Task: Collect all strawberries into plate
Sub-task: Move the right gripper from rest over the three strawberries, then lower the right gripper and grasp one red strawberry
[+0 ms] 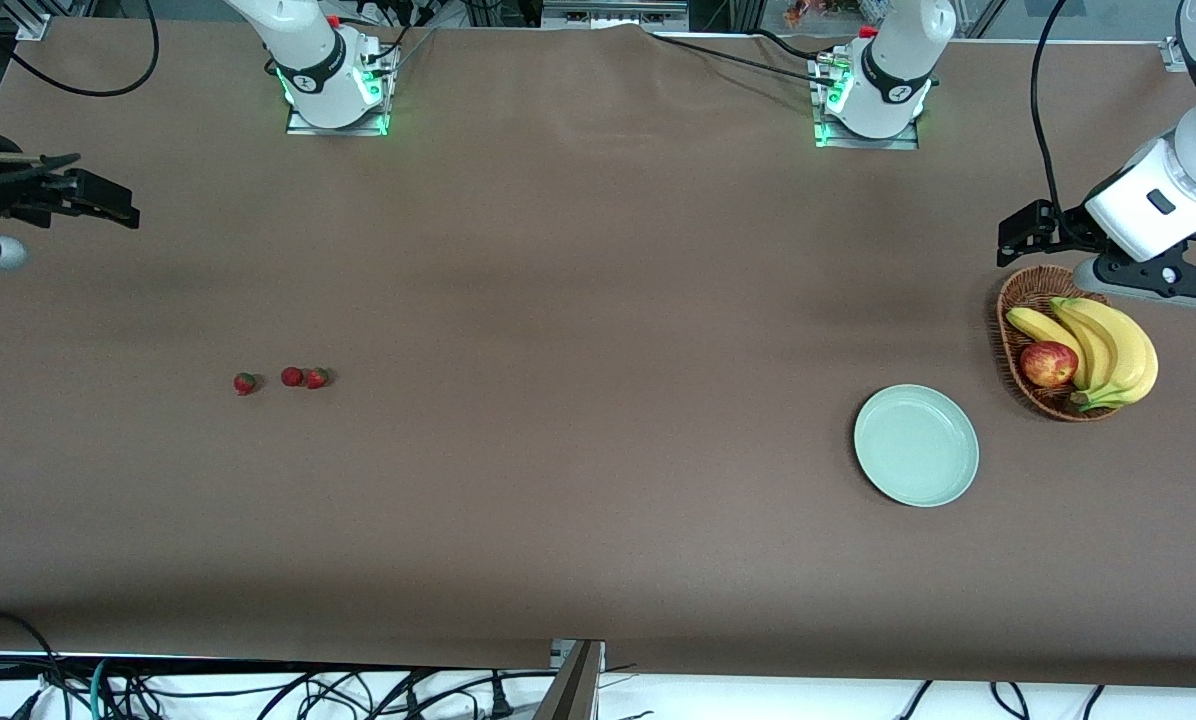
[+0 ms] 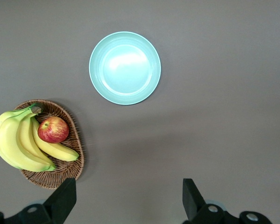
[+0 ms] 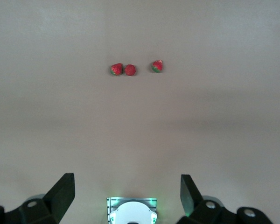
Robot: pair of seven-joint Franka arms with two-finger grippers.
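Strawberries all still on cloth, plate bare

Going from the right arm's end of the table to the left arm's: we see the right gripper (image 1: 108,212) moving high over bare cloth at that end, arm w/ wrist camera looking down. Its fingers (image 3: 60,192) stand wide apart w/ nothing between them. That pose suits a survey, since its wrist view takes in all three berries at once.

Next come the strawberries (image 1: 291,378): three in a rough row on the table (image 1: 578,330), two touching, the third (image 1: 245,383) just beside them twd the right arm's end. None collected yet. They sit well apart from the plate (image 1: 916,445), so we judge each berry needs a long carry or a handover.

Plate is nr the left arm's end, holding nothing, nearer the front camera than the wicker basket (image 1: 1018,300). Basket holds bananas (image 1: 1108,350) and an apple (image 1: 1048,363); not task items.

Last, the left gripper (image 1: 1023,232) hovers over the basket's edge, fingers (image 2: 65,198) spread wide, holding nothing. We read this arm as waiting.
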